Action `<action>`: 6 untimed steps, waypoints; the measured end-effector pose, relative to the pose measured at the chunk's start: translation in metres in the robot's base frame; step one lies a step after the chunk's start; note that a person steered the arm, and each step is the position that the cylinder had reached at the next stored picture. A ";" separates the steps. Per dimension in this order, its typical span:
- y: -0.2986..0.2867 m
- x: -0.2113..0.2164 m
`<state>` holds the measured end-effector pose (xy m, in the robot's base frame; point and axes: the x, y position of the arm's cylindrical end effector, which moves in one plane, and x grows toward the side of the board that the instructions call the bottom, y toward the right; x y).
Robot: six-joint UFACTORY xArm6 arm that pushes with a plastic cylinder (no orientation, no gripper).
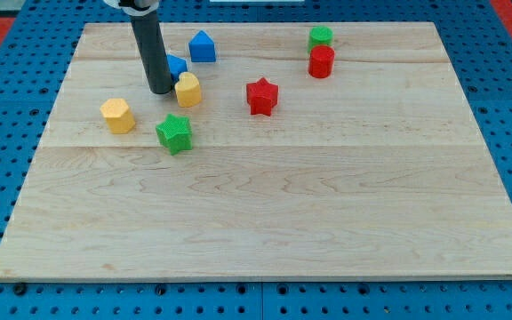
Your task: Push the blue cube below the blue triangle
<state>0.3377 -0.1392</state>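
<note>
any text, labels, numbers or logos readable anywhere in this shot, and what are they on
None: no word, number, label or logo can be read anywhere in the camera view.
The coloured blocks, such as the red star and green star, have plain faces.
The wooden board shows only grain.
The dark rod ending in my tip carries no marking.

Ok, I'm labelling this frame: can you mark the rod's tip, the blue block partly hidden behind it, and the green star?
my tip (160, 92): camera view, the rod's very bottom end.
blue cube (178, 65): camera view, its visible top right of the rod.
green star (174, 132): camera view, centre of its top face.
</note>
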 end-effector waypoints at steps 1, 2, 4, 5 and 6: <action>-0.001 -0.003; -0.013 -0.003; -0.024 -0.006; -0.023 -0.012; -0.015 -0.019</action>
